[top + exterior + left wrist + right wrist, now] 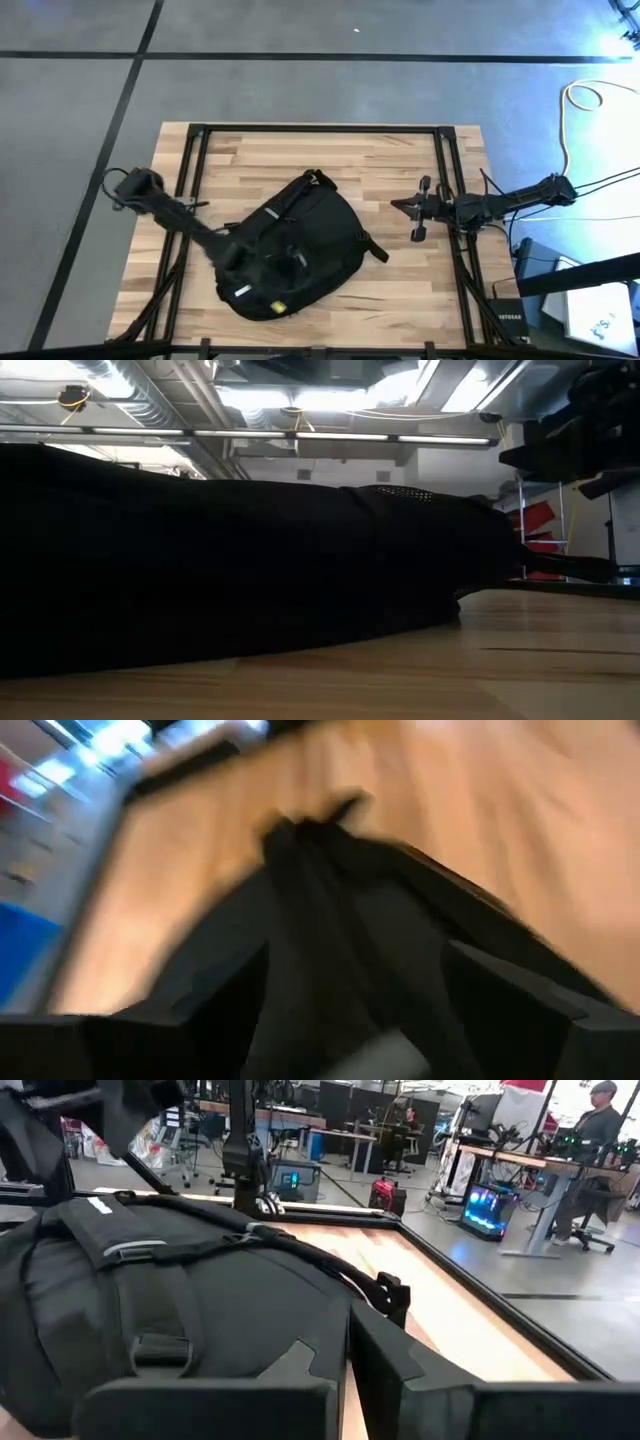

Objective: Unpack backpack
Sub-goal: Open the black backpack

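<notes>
Your left gripper [243, 252] sits over the large black soft fabric backpack [300, 245], at its lower left part as seen from above. Its fingers stand well apart; whether they hold or merely touch the fabric cannot be told, since the left wrist view is smeared. Your right gripper [400, 206] hangs above the wooden slatted table [330, 150], just right of the backpack and clear of it, fingers pressed together on nothing. The backpack lies flat near the table's middle, straps [150, 1245] uppermost, with a small light-grey stripe [243, 291] near its lower edge. No writing on it is legible.
</notes>
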`<state>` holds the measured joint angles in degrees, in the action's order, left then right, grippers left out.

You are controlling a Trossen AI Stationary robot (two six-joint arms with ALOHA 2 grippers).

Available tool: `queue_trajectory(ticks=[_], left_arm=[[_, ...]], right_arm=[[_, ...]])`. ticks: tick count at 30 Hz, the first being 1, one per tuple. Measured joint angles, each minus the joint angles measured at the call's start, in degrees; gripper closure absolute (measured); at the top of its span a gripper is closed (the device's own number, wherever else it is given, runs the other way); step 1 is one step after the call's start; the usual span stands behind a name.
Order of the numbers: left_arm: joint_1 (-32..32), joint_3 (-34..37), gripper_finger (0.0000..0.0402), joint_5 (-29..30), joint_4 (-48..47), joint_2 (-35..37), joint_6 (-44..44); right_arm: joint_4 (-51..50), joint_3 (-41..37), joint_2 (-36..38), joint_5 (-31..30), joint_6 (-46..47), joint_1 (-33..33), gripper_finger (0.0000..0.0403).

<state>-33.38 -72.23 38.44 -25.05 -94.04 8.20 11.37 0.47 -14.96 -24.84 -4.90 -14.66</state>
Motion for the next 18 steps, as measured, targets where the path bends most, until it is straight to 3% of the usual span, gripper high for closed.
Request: queue_trajectory(ticks=[5, 9, 14, 18], left_arm=[[-4.0, -0.1, 0.0121, -11.8, -15.2, 7.5, 15.2], [-5.9, -0.1, 0.0121, -19.5, -28.1, 8.7, 24.5], [-6.5, 0.7, 0.0121, -34.1, -34.9, 6.6, 27.3], [-9.4, 0.7, 0.0121, -38.2, -37.1, 4.7, 21.1]], right_arm=[[8.0, 0.0, -5.8, 0.0, 0.2, 0.0, 0.0403], [12.6, 0.0, -9.8, -0.3, 0.8, 0.0, 0.0403], [14.5, 0.0, -13.8, -0.5, 3.6, 0.0, 0.0403], [14.5, 0.0, -16.2, -1.1, 4.8, 0.0, 0.0403]])
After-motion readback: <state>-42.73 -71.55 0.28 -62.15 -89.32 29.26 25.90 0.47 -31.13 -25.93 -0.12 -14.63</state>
